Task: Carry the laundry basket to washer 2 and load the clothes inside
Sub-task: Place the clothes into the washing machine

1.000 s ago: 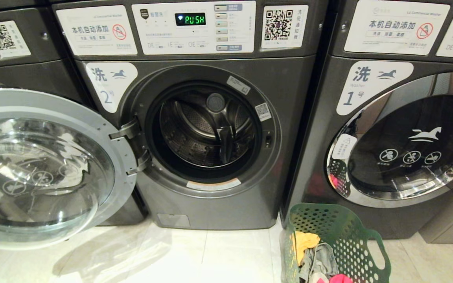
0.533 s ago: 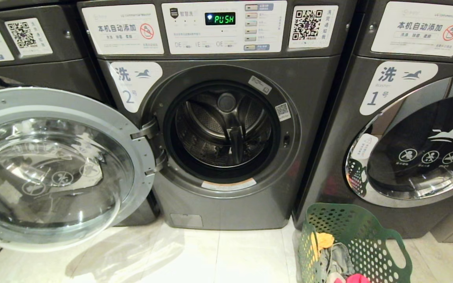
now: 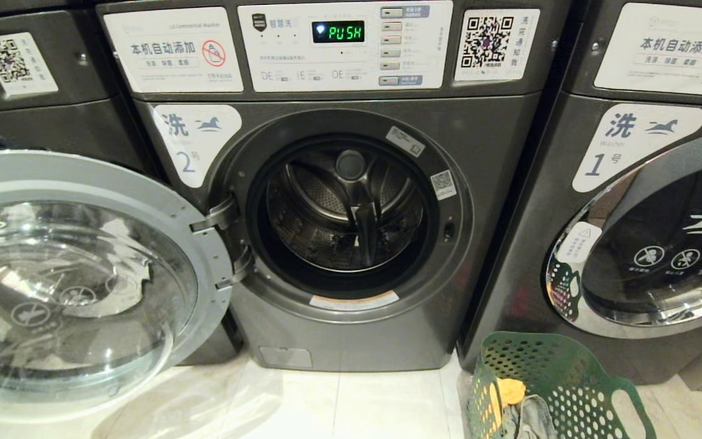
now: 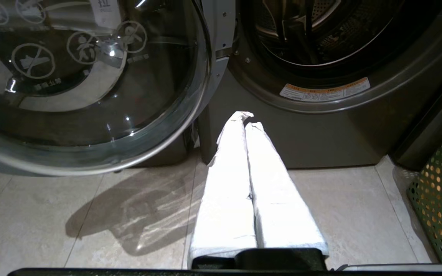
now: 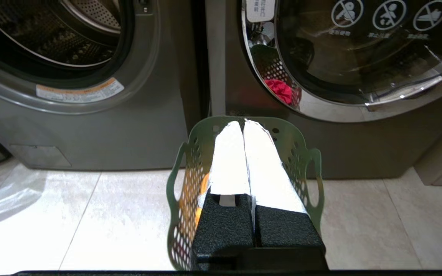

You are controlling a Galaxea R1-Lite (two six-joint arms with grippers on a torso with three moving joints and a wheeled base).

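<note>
Washer 2 (image 3: 491, 183) fills the middle of the head view, its blue "2" label at upper left of the drum. Its glass door (image 3: 77, 286) is swung wide open to the left and the drum looks empty. The green laundry basket (image 3: 570, 378) stands on the floor in front of washer 1, holding a mustard yellow garment (image 3: 509, 390) and a grey one (image 3: 531, 417). My left gripper (image 4: 246, 119) is shut and empty, low before washer 2's lower panel (image 4: 320, 130). Over the basket (image 5: 301, 161) hangs my right gripper (image 5: 243, 123), shut and empty.
Washer 1 (image 3: 649, 244) stands at the right with its door closed; a red patch (image 5: 278, 90) mirrors in its chrome rim. A third washer (image 3: 52, 122) stands behind the open door. Pale floor tiles (image 3: 375, 402) lie between the door and the basket.
The whole head view has shifted: the washers and basket now sit further right and lower in the picture, so the camera moved. Neither gripper has changed.
</note>
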